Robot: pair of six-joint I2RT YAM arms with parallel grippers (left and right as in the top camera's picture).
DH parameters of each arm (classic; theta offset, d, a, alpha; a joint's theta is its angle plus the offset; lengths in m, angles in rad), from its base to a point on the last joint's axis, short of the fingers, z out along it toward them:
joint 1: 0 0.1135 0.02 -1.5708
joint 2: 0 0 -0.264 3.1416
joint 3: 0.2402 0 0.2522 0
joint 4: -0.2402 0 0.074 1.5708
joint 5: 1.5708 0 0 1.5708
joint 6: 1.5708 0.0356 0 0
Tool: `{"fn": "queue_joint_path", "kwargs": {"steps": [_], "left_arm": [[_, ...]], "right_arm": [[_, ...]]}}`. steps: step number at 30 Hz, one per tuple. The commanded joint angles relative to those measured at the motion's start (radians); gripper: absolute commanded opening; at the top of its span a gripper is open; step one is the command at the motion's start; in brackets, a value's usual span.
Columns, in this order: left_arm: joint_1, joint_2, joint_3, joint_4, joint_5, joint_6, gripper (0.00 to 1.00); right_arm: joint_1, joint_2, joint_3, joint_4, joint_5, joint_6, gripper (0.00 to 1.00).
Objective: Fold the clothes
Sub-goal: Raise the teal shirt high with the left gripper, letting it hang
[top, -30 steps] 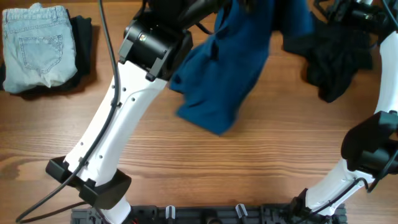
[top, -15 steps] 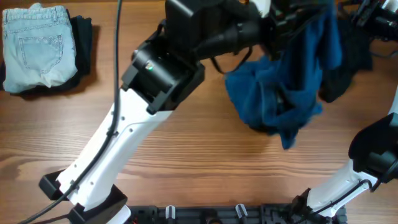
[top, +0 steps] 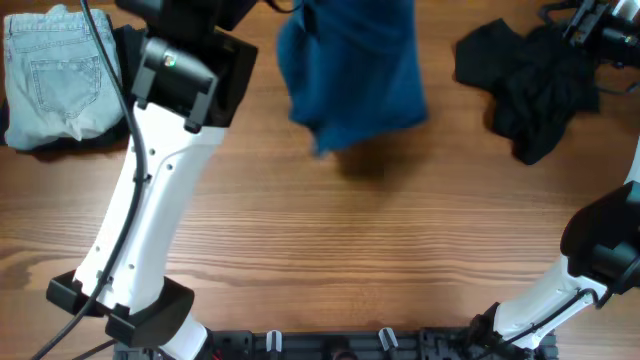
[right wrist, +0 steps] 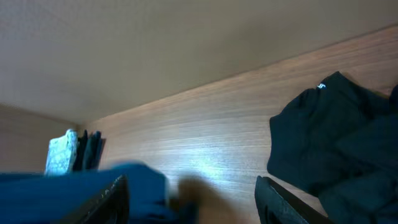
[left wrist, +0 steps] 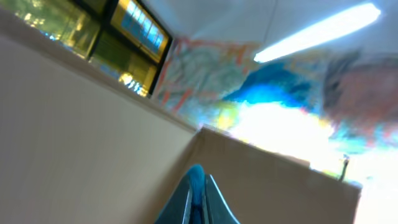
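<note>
Aloft over the far side of the desk [top: 300,250], the blue garment [top: 350,70] hangs from the left gripper [left wrist: 198,202], which is clamped on a sliver of its cloth. The right gripper [right wrist: 191,190] stands wide and empty beside a black heap [top: 535,85]. Folded jeans [top: 60,70] lie far left.

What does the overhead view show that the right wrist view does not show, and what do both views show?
Only the overhead view shows the white left arm and the stitched pocket on the folded jeans. Only the right wrist view shows the beige wall behind the table. Both show the blue garment, the black clothing pile and the jeans.
</note>
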Motion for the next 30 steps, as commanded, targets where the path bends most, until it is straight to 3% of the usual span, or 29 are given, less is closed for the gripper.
{"fn": "queue_joint_path", "kwargs": {"steps": [1,11,16,24,30], "left_arm": [[-0.072,0.005,0.022,0.131,-0.112,-0.161,0.04],[-0.179,0.0,0.03,0.164,-0.117,-0.177,0.04],[-0.179,0.0,0.03,0.04,-0.103,-0.177,0.04],[-0.003,0.004,0.03,-0.829,-0.053,0.051,0.04],[0.214,0.036,0.028,-1.217,-0.071,0.274,0.04]], "right_arm": [[0.003,-0.02,0.012,-0.001,-0.027,-0.013,0.65],[0.003,-0.02,0.012,-0.025,-0.026,-0.048,0.65],[0.003,-0.02,0.012,-0.028,-0.018,-0.05,0.65],[0.003,-0.02,0.012,-0.05,-0.006,-0.076,0.65],[0.006,-0.02,0.012,-0.101,-0.002,-0.076,0.62]]}}
